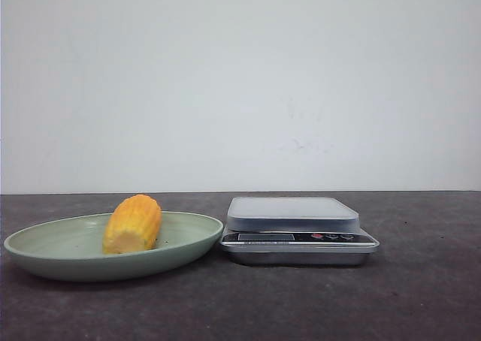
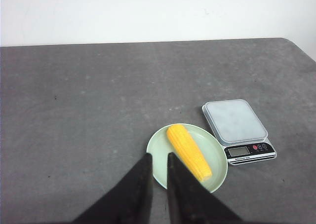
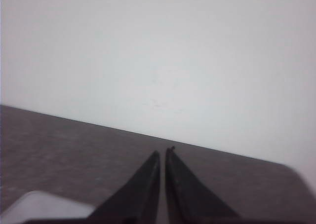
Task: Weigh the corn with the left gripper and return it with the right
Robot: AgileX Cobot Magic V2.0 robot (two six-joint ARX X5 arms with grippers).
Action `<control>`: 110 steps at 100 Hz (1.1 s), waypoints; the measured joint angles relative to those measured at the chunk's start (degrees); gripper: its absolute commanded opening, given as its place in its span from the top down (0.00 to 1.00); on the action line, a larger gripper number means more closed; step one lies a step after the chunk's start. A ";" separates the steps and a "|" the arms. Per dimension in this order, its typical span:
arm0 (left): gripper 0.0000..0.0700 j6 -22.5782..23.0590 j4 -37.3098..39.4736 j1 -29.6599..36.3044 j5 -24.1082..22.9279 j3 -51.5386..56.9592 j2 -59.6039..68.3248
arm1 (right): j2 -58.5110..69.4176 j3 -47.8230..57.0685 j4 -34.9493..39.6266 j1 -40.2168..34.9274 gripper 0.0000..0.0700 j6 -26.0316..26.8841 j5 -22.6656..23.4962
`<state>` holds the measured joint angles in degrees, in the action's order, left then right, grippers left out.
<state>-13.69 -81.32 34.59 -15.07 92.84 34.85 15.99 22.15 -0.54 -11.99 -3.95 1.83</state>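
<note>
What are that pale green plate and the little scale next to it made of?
The plate looks like matte plastic or melamine: a flat, even pale green with no glaze shine, though ceramic can't be ruled out. The scale seems to have a brushed-metal body, given its silvery sheen, under a frosted, probably plastic, weighing tray.

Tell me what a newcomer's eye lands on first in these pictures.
The bright yellow-orange corn stands out first, lying on its side in the pale green plate at the left of the dark table. Just right of the plate sits a silver kitchen scale, nothing on its platform. Neither end effector touches anything.
</note>
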 measured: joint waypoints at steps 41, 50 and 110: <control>0.98 0.00 0.00 0.00 0.02 0.00 0.00 | -14.12 -21.22 1.49 6.32 0.98 7.45 8.46; 0.98 -0.02 0.00 0.00 0.00 0.02 0.00 | -15.67 -21.27 5.64 7.26 0.98 7.48 8.61; 0.98 0.00 0.00 0.00 0.02 0.04 -0.02 | -15.74 -21.24 10.05 8.26 0.98 7.43 6.12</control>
<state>-13.69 -81.32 34.59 -15.05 92.88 34.83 0.25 0.91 9.52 -3.73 3.49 7.94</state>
